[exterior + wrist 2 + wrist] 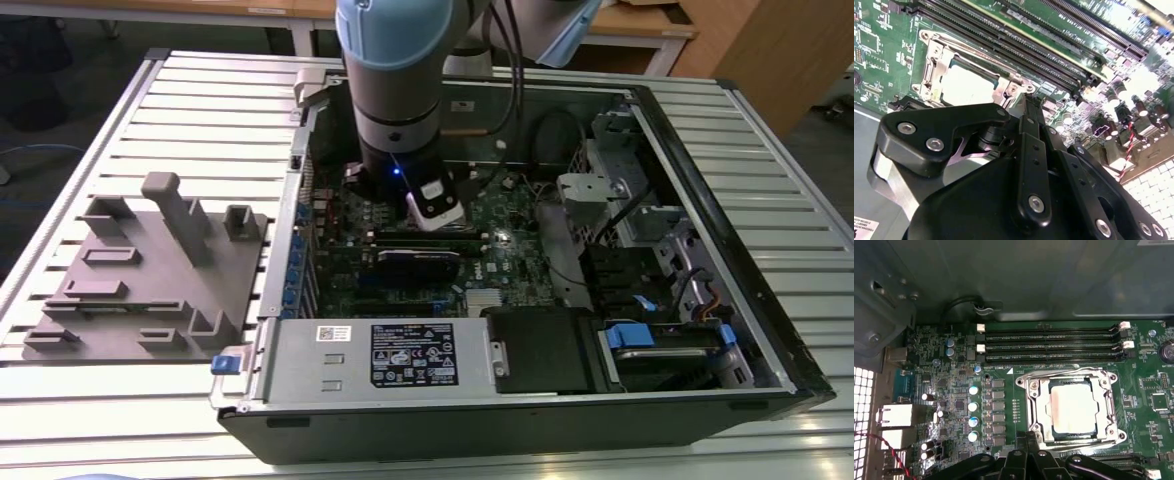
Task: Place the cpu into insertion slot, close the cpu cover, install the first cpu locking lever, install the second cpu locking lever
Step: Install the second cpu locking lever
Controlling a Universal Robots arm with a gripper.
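The cpu (1073,407) lies flat in the insertion slot (1074,432) of the green motherboard (1004,365), its silver-grey top up. Over it the cpu cover (1036,405) is folded down, framing the chip through its window. Thin metal locking levers run along two sides of the frame, one at the memory side (1064,371), the other at the gripper side (1079,441). My gripper (1027,437) hangs just beside the socket's edge, fingers shut together with nothing seen between them. In the second wrist view the gripper (1024,102) ends next to the cover's corner hook (1012,90), with the cpu (966,86) beyond. The exterior view has the gripper (438,215) low inside the open computer case.
Long black memory slots (1049,342) run close behind the socket. Capacitors (973,405) and rear ports (896,415) stand beside it. In the case are a black card (414,265), the power supply (387,355) and a drive cage (641,200). A grey fixture (147,270) sits on the slatted table.
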